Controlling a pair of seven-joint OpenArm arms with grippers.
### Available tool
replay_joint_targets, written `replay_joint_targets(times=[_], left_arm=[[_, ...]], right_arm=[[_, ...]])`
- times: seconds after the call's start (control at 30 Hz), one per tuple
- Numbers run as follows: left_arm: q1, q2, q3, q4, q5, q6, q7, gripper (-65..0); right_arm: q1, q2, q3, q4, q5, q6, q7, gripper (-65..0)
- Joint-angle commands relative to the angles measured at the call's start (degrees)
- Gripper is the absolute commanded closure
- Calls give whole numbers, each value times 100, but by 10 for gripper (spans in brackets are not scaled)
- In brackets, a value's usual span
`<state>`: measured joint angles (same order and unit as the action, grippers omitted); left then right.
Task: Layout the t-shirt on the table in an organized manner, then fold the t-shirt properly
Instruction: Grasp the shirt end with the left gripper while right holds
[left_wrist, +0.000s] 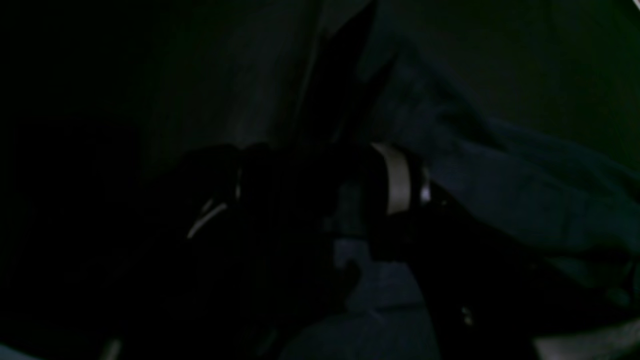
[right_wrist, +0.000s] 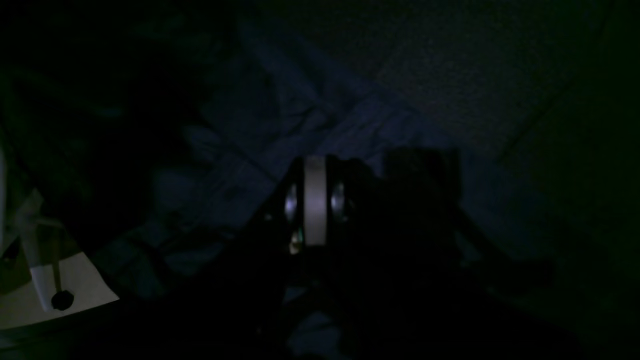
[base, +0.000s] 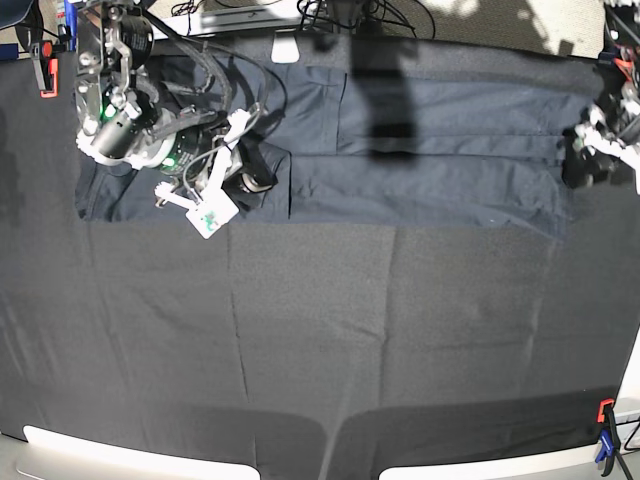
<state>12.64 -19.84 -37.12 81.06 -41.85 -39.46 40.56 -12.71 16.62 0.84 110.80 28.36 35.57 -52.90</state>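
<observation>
The dark navy t-shirt (base: 430, 150) lies spread in a long flat band across the far part of the black table (base: 320, 330). My right gripper (base: 255, 182) is above the shirt's left part beside a vertical fold edge. It is shut, and I cannot tell whether cloth is pinched. The right wrist view is very dark: one white-banded finger (right_wrist: 315, 200) shows over wrinkled shirt fabric (right_wrist: 280, 125). My left gripper (base: 583, 165) sits at the shirt's right end. In the left wrist view its fingers (left_wrist: 397, 177) stand apart, open, with shirt cloth (left_wrist: 500, 175) beside them.
A red clamp (base: 45, 70) grips the table's far left edge, and a red and blue clamp (base: 605, 440) the near right corner. Cables and a white object (base: 285, 48) lie along the back edge. White panels (base: 130, 455) line the near edge.
</observation>
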Motion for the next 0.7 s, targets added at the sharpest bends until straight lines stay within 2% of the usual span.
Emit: replay_joint_targets(times=[0.0,0.27,0.67], left_arm=[[-44,-96,-22,149,33,-54,-103,-291],[-42,-98,-17,153,133,-54,479,-298],[4,-101,-15,98,105,-54,636,-297]], right_arm=[[50,33,24,116,83,28,153,0],[50,33,24,116,83,28,151,0],[50,35,24,116,81,28,146,0]])
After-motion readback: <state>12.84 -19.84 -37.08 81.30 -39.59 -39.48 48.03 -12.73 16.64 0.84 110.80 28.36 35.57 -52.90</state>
